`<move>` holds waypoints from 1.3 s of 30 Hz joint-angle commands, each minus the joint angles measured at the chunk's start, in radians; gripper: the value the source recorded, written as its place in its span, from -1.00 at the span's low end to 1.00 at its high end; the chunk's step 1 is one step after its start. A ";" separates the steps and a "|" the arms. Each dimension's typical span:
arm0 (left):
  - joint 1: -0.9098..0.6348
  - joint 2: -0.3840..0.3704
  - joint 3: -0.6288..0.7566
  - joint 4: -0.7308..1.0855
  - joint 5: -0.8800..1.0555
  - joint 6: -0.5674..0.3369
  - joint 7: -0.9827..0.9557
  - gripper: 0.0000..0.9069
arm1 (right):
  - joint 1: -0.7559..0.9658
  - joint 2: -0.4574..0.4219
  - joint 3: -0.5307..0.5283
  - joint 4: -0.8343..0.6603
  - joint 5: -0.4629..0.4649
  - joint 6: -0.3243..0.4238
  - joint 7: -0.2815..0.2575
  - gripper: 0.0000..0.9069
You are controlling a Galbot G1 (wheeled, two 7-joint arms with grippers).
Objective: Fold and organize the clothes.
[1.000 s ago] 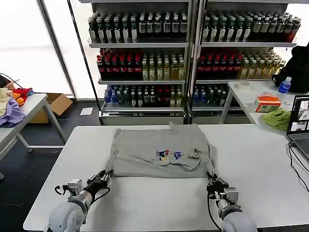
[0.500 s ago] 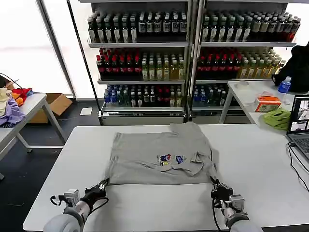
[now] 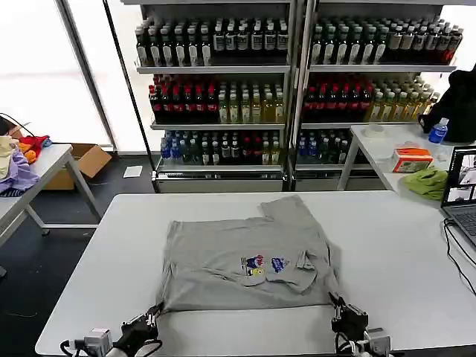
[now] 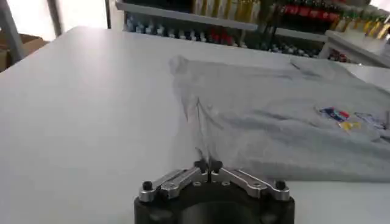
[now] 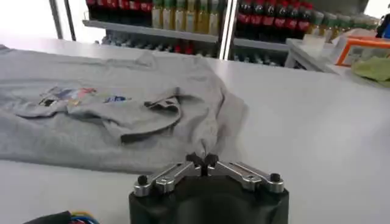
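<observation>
Your grey T-shirt [image 3: 249, 260] lies spread on the white bench [image 3: 401, 253], roughly in the middle, with its multicoloured chest print [image 3: 260, 264] facing up and one sleeve [image 3: 301, 262] folded over toward the print. The far part of the shirt lies flat, one corner reaching toward the bench's back edge.

Your left hand [image 3: 152, 312] sits at the near left corner of the shirt, low at the bench's front edge. In the left wrist view, its fingertips [image 4: 201, 165] are pressed together on a pinch of grey fabric, which rises in a small ridge from the hand [image 4: 208, 165].

Your right hand [image 3: 338, 303] is at the near right corner of the shirt. In the right wrist view, its fingertips [image 5: 195, 159] are likewise closed on a fold of the hem, the cloth puckering up just beyond the hand [image 5: 202, 160].

Both corners are gripped; the shirt between them lies flat against the bench.
</observation>
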 commanded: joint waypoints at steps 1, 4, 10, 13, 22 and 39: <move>0.213 -0.019 -0.105 -0.092 0.016 -0.005 0.027 -0.07 | -0.140 0.016 0.016 0.096 -0.026 -0.057 0.007 1.00; 0.213 -0.019 -0.107 -0.092 0.023 -0.005 0.037 1.00 | -0.142 0.023 0.013 0.104 -0.056 -0.096 0.008 1.00; 0.192 -0.012 -0.161 -0.127 0.017 0.022 0.039 1.00 | -0.134 0.031 0.035 0.132 -0.020 -0.072 -0.004 1.00; 0.181 0.007 -0.218 -0.142 0.001 0.027 0.043 1.00 | -0.116 0.019 0.109 0.132 0.036 -0.047 -0.021 1.00; -0.003 0.090 -0.272 -0.084 -0.059 0.053 0.084 1.00 | 0.137 -0.095 0.224 0.061 0.166 -0.078 -0.103 1.00; -0.569 0.334 0.103 0.386 -0.158 0.041 0.282 1.00 | 1.157 -0.108 -0.328 -0.738 0.257 -0.217 -0.486 1.00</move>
